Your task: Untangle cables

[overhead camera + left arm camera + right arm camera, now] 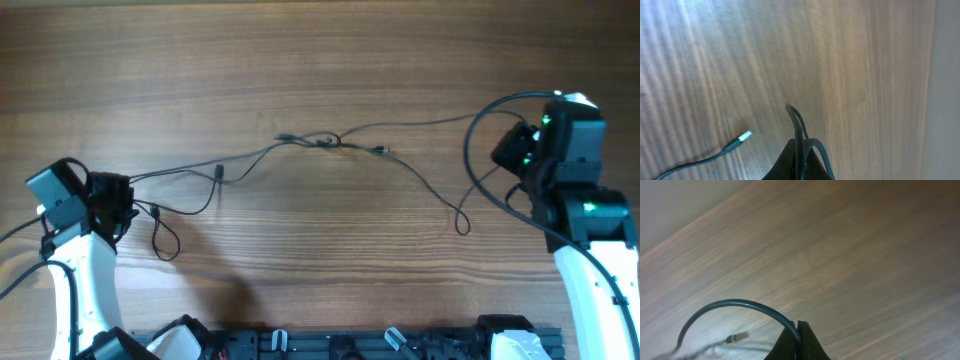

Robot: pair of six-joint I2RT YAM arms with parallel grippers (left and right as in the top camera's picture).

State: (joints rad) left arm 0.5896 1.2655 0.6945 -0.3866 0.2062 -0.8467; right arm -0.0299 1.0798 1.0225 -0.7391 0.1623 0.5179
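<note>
Cables (420, 124) lie stretched across the middle of the bench (300, 60), running from my left pincer (118, 205) at the left edge to my right pincer (512, 150) at the right edge. Roughly midway between the two, the thin black strands cross in a small knot (325, 140), with a tiny plug (383, 150) lying just right of it. Another strand sags toward the near side and ends in a little loop (462, 222) left of my right arm. A second small loop (165, 245) lies on the bench just right of my left pincer.

In the left wrist view my left pincer (800, 150) is closed narrow, with a bend of cord pinched between the fingers and poking out past the tips. A silver-tipped plug (744, 135) rests on the wood to its left, apart from the fingers.

In the right wrist view my right pincer (799, 330) is likewise closed tight on a cord, which arcs up and away to the left.
</note>
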